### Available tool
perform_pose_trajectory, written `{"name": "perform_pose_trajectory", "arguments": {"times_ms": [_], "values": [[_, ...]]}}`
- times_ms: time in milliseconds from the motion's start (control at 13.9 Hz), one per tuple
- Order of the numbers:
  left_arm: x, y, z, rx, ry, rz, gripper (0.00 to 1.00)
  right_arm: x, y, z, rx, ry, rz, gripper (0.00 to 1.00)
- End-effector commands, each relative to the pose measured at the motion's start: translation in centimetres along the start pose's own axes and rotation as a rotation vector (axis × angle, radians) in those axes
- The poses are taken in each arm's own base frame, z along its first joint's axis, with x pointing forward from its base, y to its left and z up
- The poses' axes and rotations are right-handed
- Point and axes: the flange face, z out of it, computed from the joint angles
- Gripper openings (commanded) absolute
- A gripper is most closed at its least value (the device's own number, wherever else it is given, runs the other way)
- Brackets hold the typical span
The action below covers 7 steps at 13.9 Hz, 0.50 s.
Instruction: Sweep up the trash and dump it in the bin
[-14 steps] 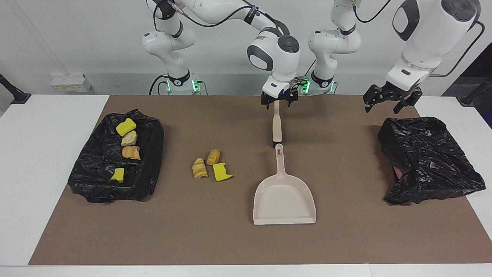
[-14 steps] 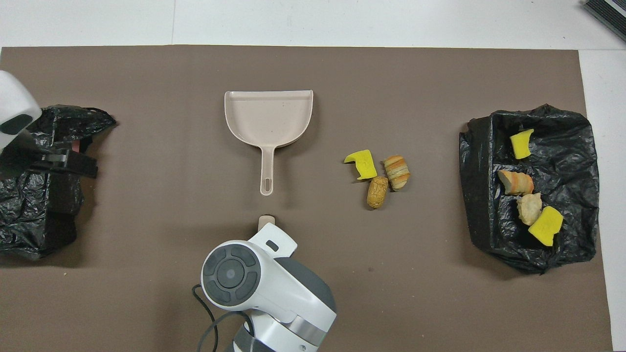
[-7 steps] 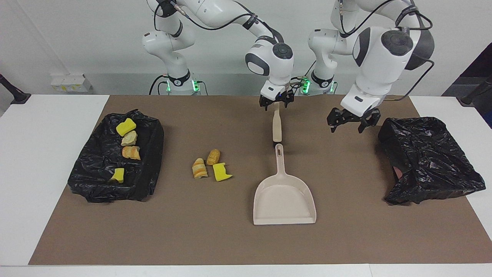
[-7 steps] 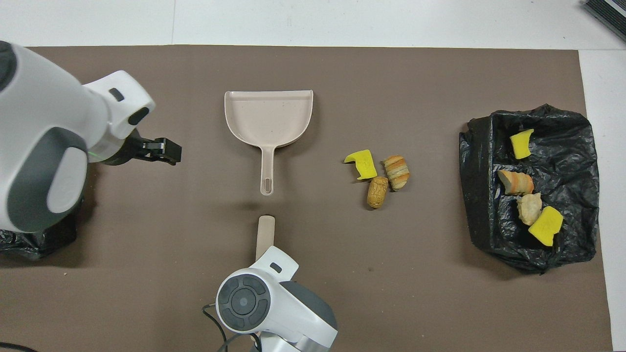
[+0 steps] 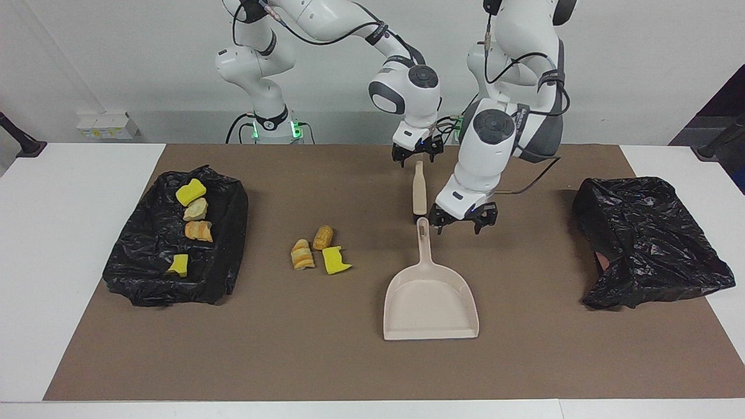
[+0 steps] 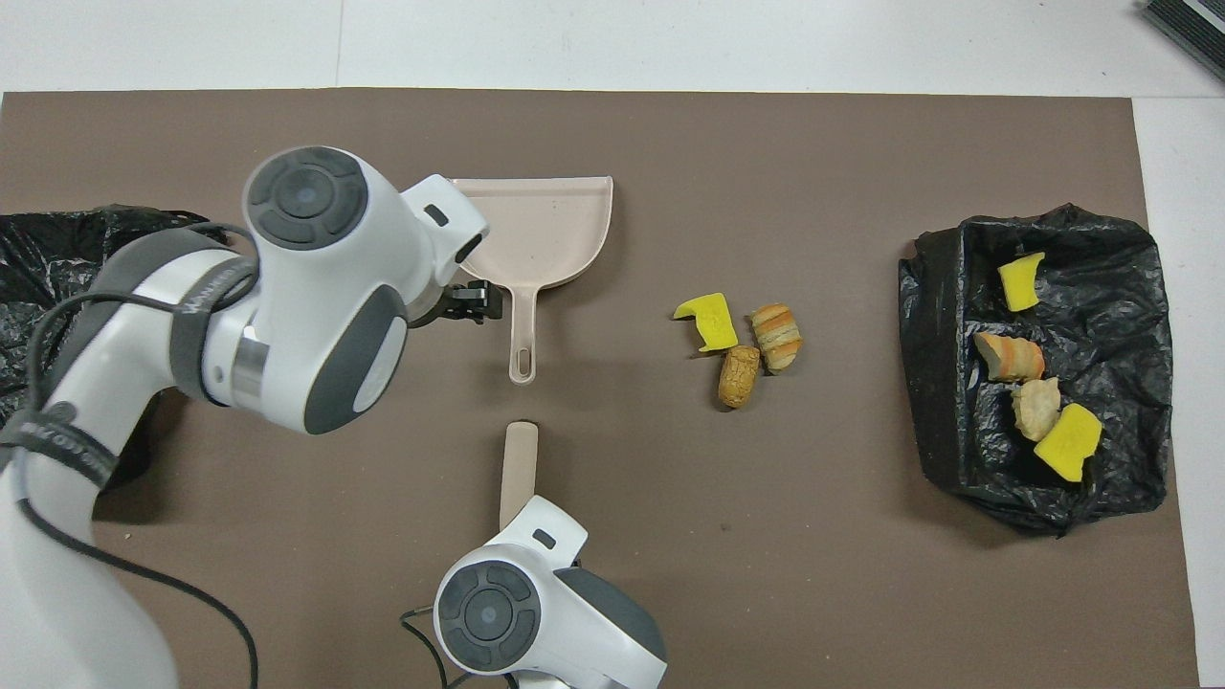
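Note:
A beige dustpan (image 5: 430,305) lies mid-mat, its handle pointing toward the robots; it also shows in the overhead view (image 6: 550,225). A beige brush handle (image 5: 418,189) lies just nearer the robots (image 6: 520,459). Three loose trash chunks (image 5: 322,251) lie beside the dustpan toward the right arm's end (image 6: 739,343). Several more chunks (image 5: 195,224) sit in a black-bagged bin (image 5: 145,273). My left gripper (image 5: 463,226) is open and empty, low beside the dustpan's handle. My right gripper (image 5: 415,158) is open over the brush handle's end nearest the robots.
A crumpled black bag (image 5: 646,244) lies at the left arm's end of the mat. The brown mat (image 5: 291,349) covers most of the white table. The left arm's wrist covers part of the dustpan in the overhead view.
My left arm swung from over the black bag at its end and came down beside the dustpan's handle. My right gripper drew back slightly along the brush handle. Dustpan, brush and trash stayed put.

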Motion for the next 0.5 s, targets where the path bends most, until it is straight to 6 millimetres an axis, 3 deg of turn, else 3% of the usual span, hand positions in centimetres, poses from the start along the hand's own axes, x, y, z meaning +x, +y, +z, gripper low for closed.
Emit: {"name": "perform_pose_trajectory", "arguments": {"times_ms": [0, 72, 432], "values": [[-0.9, 2.5, 2.5, 0.003, -0.010, -0.008, 1.00, -0.1, 0.4, -0.6, 0.029, 0.012, 0.029, 0.00], [-1.0, 3.1, 3.5, 0.004, -0.008, -0.008, 1.00, 0.2, 0.4, -0.6, 0.027, 0.005, 0.033, 0.00], [-1.1, 3.3, 3.1, 0.012, -0.026, -0.005, 1.00, 1.4, 0.6, -2.0, -0.013, -0.042, 0.032, 0.00]]}}
